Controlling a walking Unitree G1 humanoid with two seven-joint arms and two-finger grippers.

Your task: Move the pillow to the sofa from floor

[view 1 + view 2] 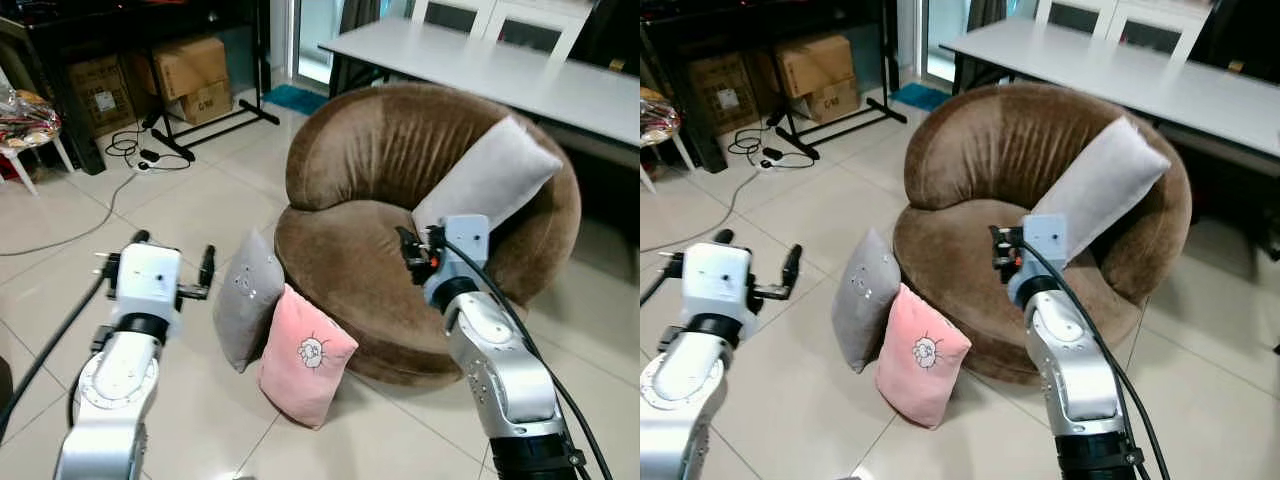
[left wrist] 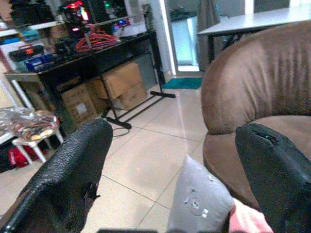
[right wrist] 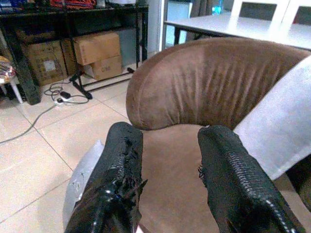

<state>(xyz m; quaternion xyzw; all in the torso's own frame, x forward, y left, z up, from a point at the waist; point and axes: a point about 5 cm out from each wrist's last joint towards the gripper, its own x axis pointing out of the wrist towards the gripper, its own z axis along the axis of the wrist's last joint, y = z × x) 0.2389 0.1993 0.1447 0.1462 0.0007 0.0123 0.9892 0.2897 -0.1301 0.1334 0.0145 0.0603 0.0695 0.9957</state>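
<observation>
Round brown sofa [image 1: 400, 200] sits on the tiled floor [image 1: 190, 210], w/ a long light-grey cushion [image 1: 490, 180] already leaning against its back rest on the R side.

Two pillows on the floor, both propped upright against the sofa's front-left base: grey pillow [image 1: 245, 298] and, touching it on the side nearer the camera, pink pillow [image 1: 303, 355] w/ a small drawn figure on its face. Neither is held.

Left gripper [image 1: 172, 262] is raised over the floor just L of the grey pillow, apart from it; fingers [image 2: 73, 170] spread wide, nothing between them. In the left wrist view the grey pillow's top corner and a bit of pink show low between the two fingers, sofa behind.

Right gripper [image 1: 410, 250] is up over the sofa's seat, near the lower end of the light-grey cushion; fingers [image 3: 116, 174] parted w/ a clear gap, holding nothing. Right wrist view looks across the seat at the back rest, grey pillow visible beside one finger.

Bkgd: white table [image 1: 470, 60] behind the sofa, cardboard boxes [image 1: 190, 75] under a black rack [image 1: 150, 30] at far L, cables [image 1: 130, 150] on the floor by the boxes, a small white stool [image 1: 25, 135] w/ a wrapped bundle at the L edge.
</observation>
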